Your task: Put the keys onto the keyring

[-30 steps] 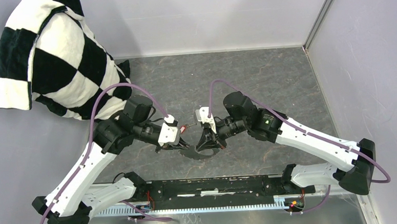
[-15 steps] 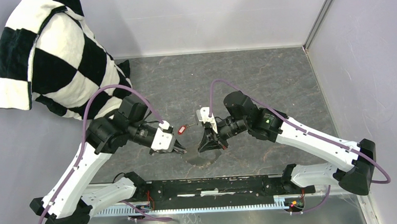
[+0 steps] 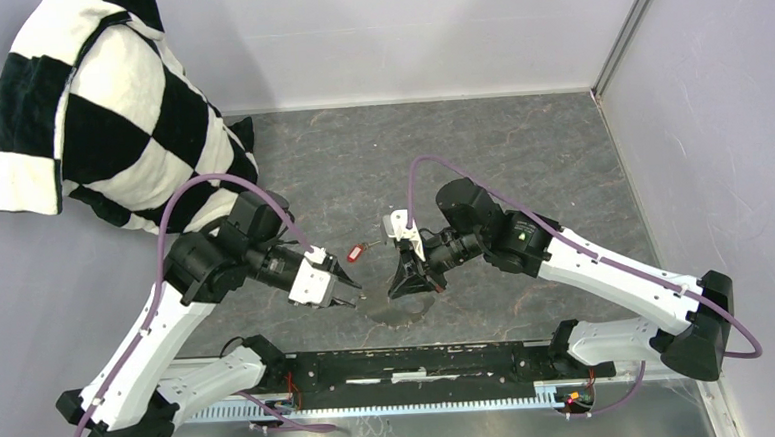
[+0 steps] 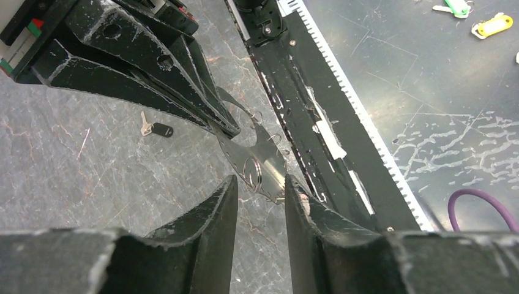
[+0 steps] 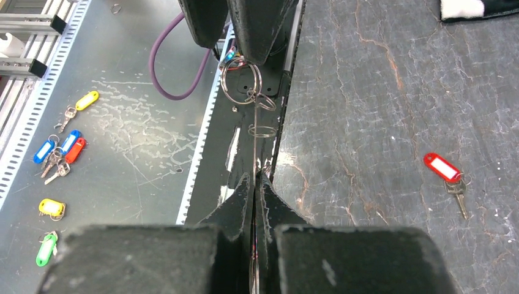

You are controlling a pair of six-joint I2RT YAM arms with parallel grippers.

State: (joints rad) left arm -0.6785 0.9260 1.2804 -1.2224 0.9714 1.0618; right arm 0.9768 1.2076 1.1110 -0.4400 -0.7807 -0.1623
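Observation:
My right gripper (image 3: 408, 280) is shut on the keyring (image 3: 396, 309), a thin silvery oval loop carrying small split rings, held well above the table's near edge. In the right wrist view my right gripper (image 5: 255, 179) shows it edge-on, with a ring (image 5: 242, 79) at its far end. My left gripper (image 3: 341, 293) is open; in the left wrist view (image 4: 258, 184) its jaws flank a small ring on the keyring (image 4: 256, 160). The red-tagged key (image 3: 357, 251) lies on the table, also in the right wrist view (image 5: 442, 166). The black-headed key (image 4: 156, 129) lies flat beyond the right fingers.
A black-and-white checkered cloth (image 3: 98, 114) is heaped at the back left. The black mounting rail (image 3: 421, 362) runs along the near edge. Several spare keys with coloured tags (image 5: 58, 150) lie on the metal surface below it. Grey walls close the back and right.
My left arm has barely moved, and its gripper has opened by the keyring. The right arm has barely moved.

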